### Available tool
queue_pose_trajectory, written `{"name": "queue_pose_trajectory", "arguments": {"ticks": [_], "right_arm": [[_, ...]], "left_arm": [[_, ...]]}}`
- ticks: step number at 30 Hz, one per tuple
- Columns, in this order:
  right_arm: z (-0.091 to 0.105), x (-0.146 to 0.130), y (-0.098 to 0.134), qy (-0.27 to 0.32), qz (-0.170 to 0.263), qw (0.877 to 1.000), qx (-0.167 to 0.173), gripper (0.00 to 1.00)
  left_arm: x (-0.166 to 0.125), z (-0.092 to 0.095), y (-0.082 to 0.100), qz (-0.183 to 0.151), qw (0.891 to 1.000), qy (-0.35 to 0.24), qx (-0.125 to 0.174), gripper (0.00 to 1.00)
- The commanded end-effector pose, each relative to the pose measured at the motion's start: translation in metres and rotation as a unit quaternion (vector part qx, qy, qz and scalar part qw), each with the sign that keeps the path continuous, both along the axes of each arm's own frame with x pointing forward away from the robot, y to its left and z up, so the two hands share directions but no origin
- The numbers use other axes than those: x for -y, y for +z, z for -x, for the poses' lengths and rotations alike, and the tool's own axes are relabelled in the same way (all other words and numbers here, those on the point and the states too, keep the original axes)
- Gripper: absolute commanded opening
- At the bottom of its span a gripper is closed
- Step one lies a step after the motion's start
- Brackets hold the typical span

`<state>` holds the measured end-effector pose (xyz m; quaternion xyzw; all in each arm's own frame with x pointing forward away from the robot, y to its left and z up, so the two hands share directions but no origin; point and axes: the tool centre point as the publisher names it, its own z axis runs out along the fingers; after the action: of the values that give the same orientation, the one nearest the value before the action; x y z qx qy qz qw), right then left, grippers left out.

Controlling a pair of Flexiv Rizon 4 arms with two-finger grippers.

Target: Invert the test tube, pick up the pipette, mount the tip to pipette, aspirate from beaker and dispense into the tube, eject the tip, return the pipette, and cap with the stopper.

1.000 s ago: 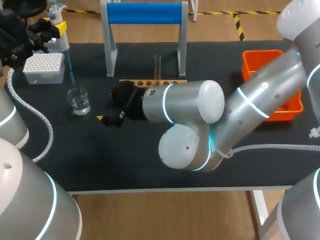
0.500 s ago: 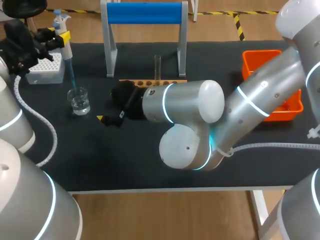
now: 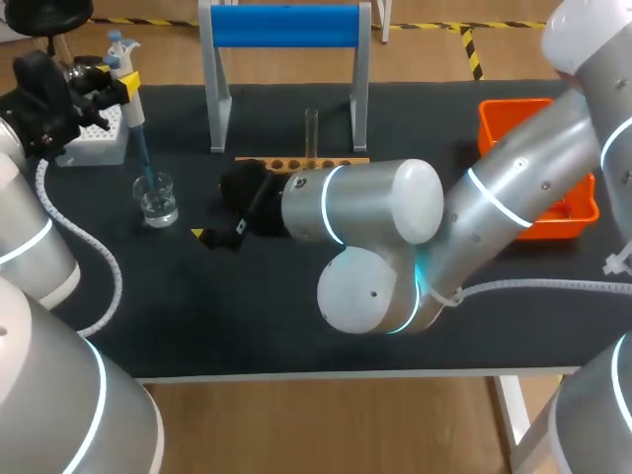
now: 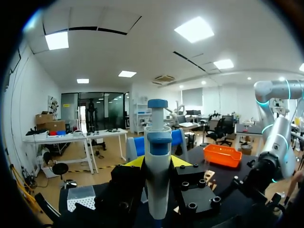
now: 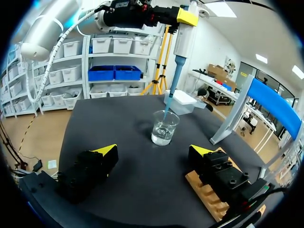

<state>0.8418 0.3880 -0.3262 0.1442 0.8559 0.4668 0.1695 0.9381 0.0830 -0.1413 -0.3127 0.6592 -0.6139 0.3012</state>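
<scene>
Over the beaker (image 3: pixel 156 197), left gripper (image 4: pixel 157 161) clamps the pipette (image 3: pixel 126 74), tip dipping inside; right gripper (image 5: pixel 153 151) stands open.

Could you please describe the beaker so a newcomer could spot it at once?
On the black table, look left of the stand with the blue bar, in front of the white tip box. There stands the beaker, a short clear glass holding a little water. Unlike the thin glass tube at the wooden rack, it has the blue tip of the pipette pointing into it.
</scene>
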Motion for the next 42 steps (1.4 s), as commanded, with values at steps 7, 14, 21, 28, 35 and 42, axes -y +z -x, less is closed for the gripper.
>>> {"name": "queue_pose_trajectory", "arguments": {"ticks": [7, 14, 21, 28, 35, 42], "right_arm": [[0.000, -0.002, -0.004, -0.001, -0.003, 1.000, 0.002, 1.00], [0.000, -0.002, -0.004, -0.001, -0.003, 1.000, 0.002, 1.00], [0.000, -0.002, -0.004, -0.001, -0.003, 1.000, 0.002, 1.00], [0.000, -0.002, -0.004, -0.001, -0.003, 1.000, 0.002, 1.00], [0.000, -0.002, -0.004, -0.001, -0.003, 1.000, 0.002, 1.00], [0.000, -0.002, -0.004, -0.001, -0.003, 1.000, 0.002, 1.00]], "left_arm": [[0.002, 0.000, -0.013, 0.001, 1.000, 0.015, 0.013, 0.00], [0.001, -0.001, -0.019, 0.005, 1.000, 0.020, 0.014, 0.00], [0.001, -0.002, -0.025, 0.008, 1.000, 0.026, 0.013, 0.00], [0.002, -0.004, -0.029, 0.008, 0.999, 0.027, 0.015, 0.00], [0.002, -0.006, -0.033, 0.002, 1.000, 0.025, 0.016, 0.00], [0.000, -0.008, -0.037, -0.001, 0.999, 0.028, 0.017, 0.00]]}}
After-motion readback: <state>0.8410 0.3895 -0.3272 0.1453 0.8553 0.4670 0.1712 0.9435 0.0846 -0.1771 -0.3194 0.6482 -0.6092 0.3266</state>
